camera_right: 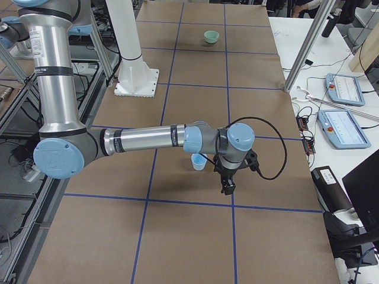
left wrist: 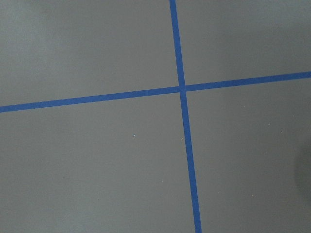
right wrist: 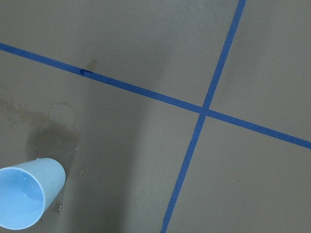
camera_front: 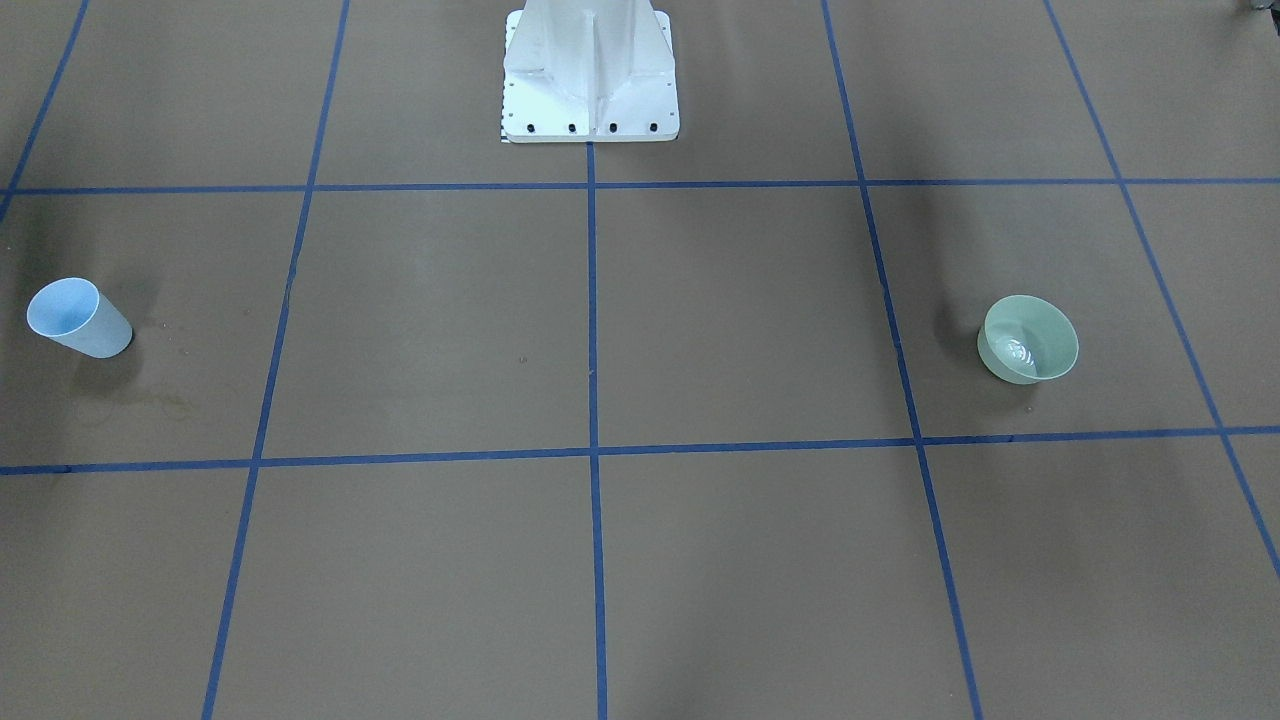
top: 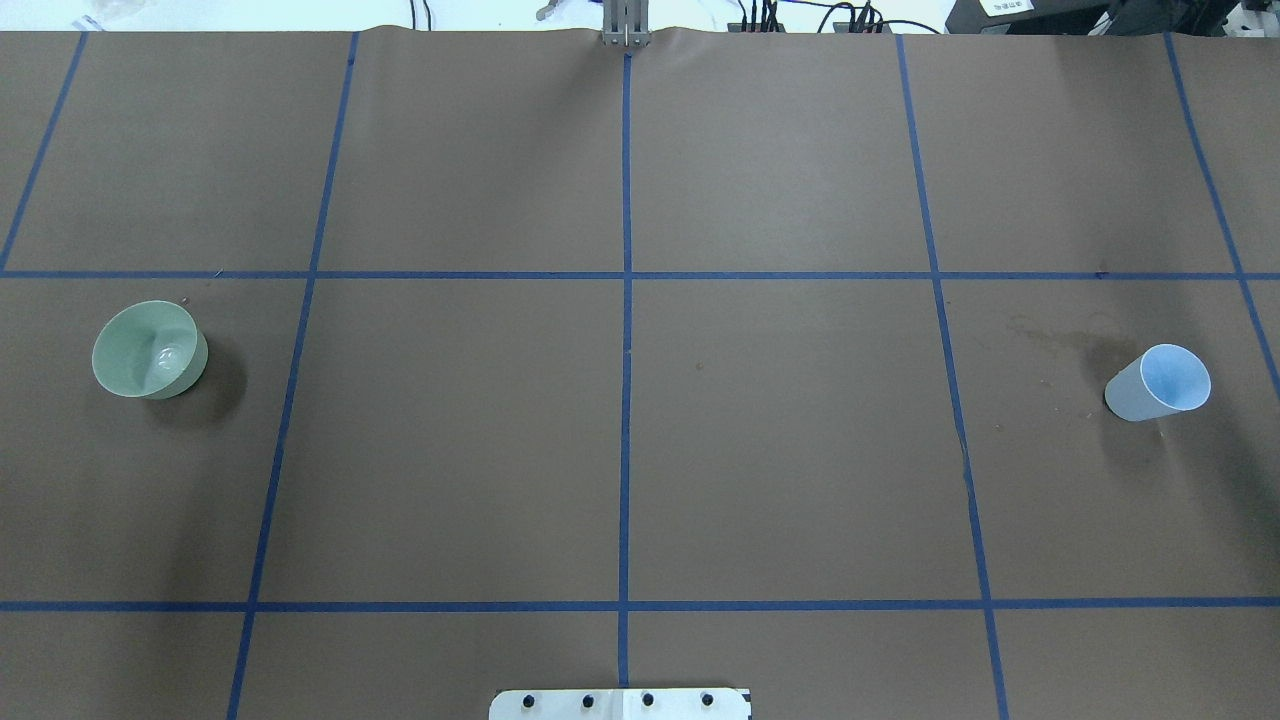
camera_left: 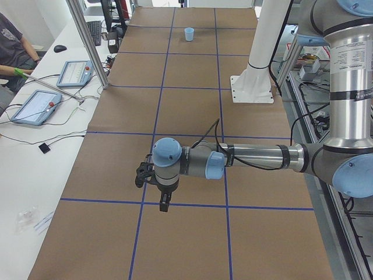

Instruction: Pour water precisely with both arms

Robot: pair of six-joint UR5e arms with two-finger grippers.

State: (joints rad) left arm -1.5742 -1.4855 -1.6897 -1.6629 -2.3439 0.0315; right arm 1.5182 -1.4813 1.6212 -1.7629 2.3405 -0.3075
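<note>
Left to right: you cannot tell whether the left pincer [camera_left: 165, 205] is clenched; the bowl [top: 120, 345] holding the water [camera_front: 1020, 352] lies outside its camera's view. The right pincer [camera_right: 226, 189] is equally unclear; the upright cup [camera_right: 199, 161] stands just beside it, robot-side.

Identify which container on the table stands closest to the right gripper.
The pale blue cup, just beside the right gripper; the green bowl stands far across from it.
</note>
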